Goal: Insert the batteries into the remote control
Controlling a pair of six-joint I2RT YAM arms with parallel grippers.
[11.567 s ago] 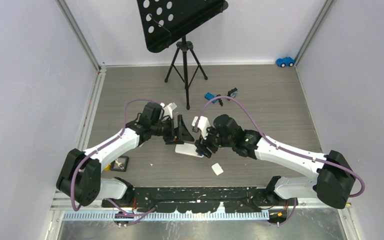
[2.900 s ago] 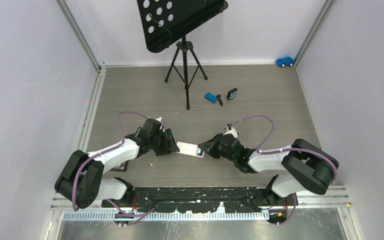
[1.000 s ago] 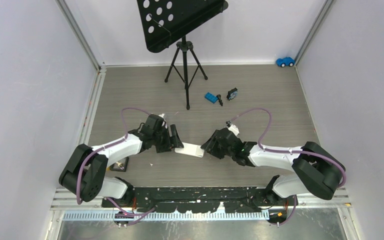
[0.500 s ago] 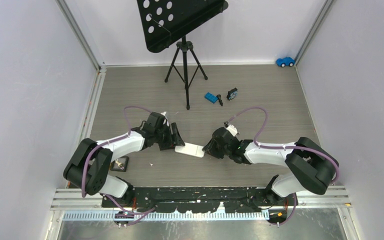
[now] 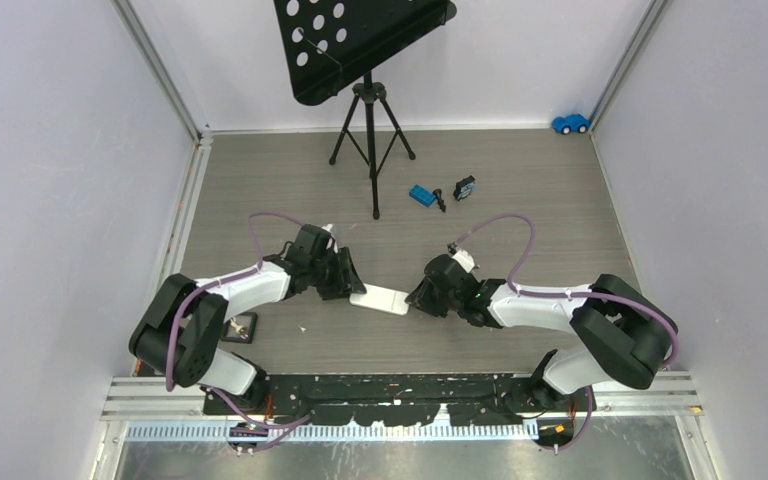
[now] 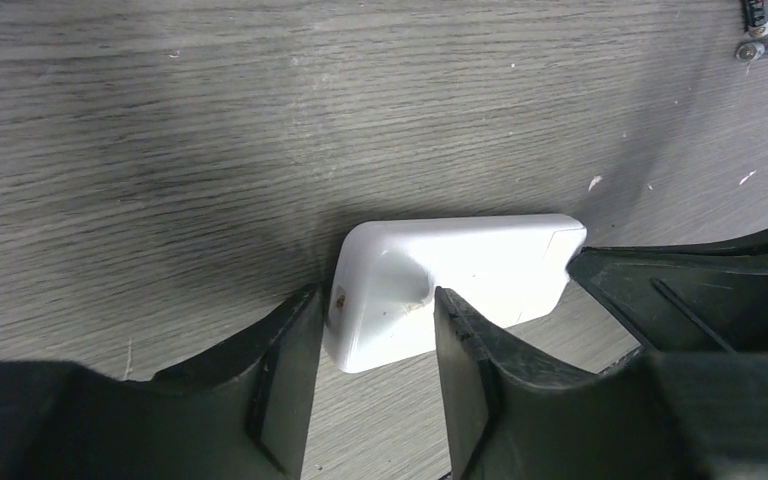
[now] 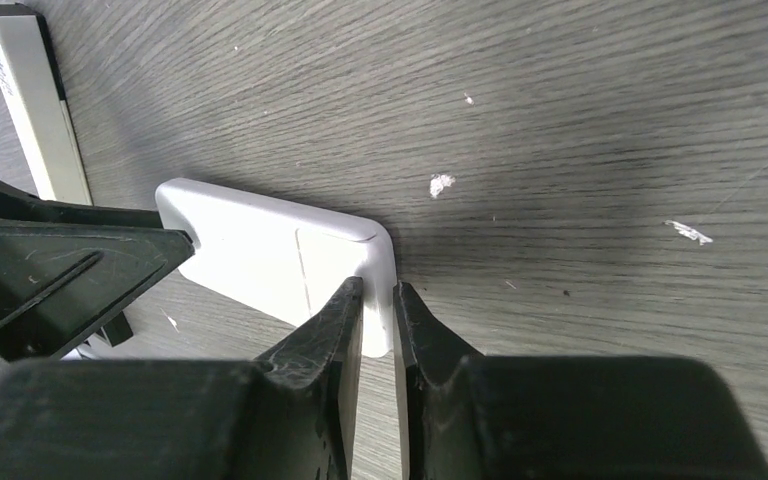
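**Status.** The remote control (image 5: pixel 380 299) lies flat on the surface (image 5: pixel 520 210) between the two hands, back face up. In the right wrist view a seam (image 7: pixel 300 262) crosses that face, and the cover (image 7: pixel 335 265) beyond it sits flush, so the compartment reads as shut. No batteries show anywhere near the remote.

**Hands.** The left hand (image 6: pixel 375 300) has its fingers (image 6: pixel 280 370) spread to the width of the remote. One finger sits at its near end wall and the other at one long side, and both appear to bear on it. The right hand (image 7: pixel 378 290) has its fingers pressed almost together, leaving a thin slit, with the tips against the opposite end wall.

**Judgement.** Loading appears finished, with the cells enclosed and the cover fitted. This cannot be verified while the compartment is closed. Any remaining work is to seat the cover fully and release the remote.

**Other items.** Well apart, toward the far side, lie a blue brick (image 5: pixel 420 195) and a black-and-blue block (image 5: pixel 465 187). A small dark piece (image 5: pixel 440 200) between them is too small to identify as a cell.
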